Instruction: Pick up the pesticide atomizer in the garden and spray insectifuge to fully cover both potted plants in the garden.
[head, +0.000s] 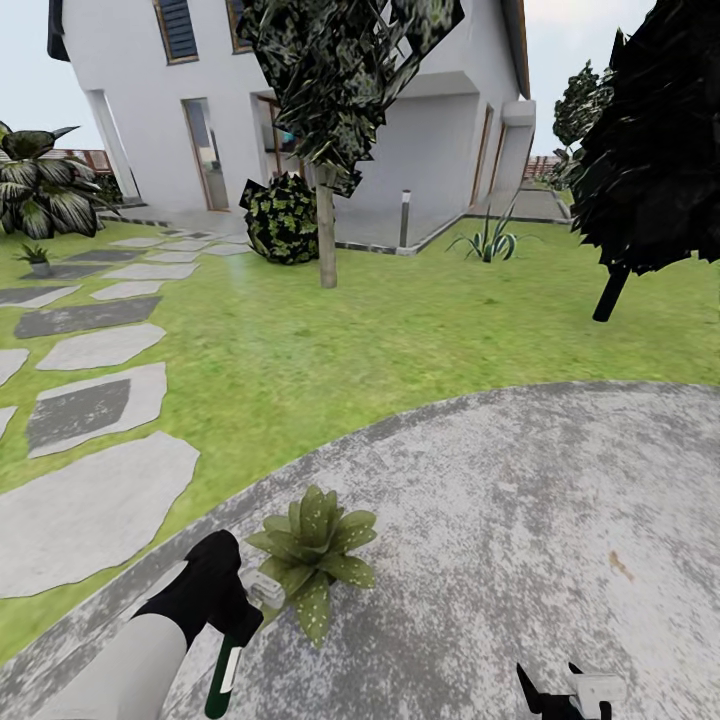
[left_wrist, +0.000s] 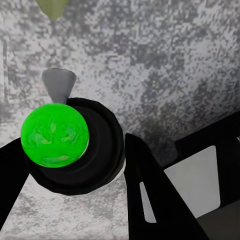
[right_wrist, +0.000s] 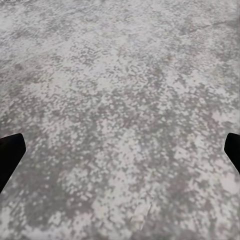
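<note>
Your left gripper (head: 232, 618) has its fingers (left_wrist: 150, 200) closed around the pesticide atomizer (head: 222, 675), and the bottle hangs from them with its white label strip showing, its far end pointing down toward the patio (head: 520, 520). In the left wrist view the bottle's body sits between the dark fingers as a round black barrel with a bright green end facing the camera, and a small grey nozzle juts from its far side. That hold looks deliberate: it keeps the spraying end close to the plant without the fingers blocking it.

Just beyond those fingers, almost touching them, sits one potted plant (head: 313, 552), a low rosette of speckled leaves resting on the paved edge. One leaf tip (left_wrist: 51, 8) shows ahead of the nozzle in the wrist view, so the aim seems close but a little off centre.

A second small potted plant (head: 35, 258) stands far off from the fingers, across the lawn (head: 330, 350) beside the stepping stones (head: 95, 400). That makes two plants and one atomizer.

Your right gripper (head: 562, 697) hangs low over bare paving, its fingers (right_wrist: 10, 152) spread wide and holding nothing.
</note>
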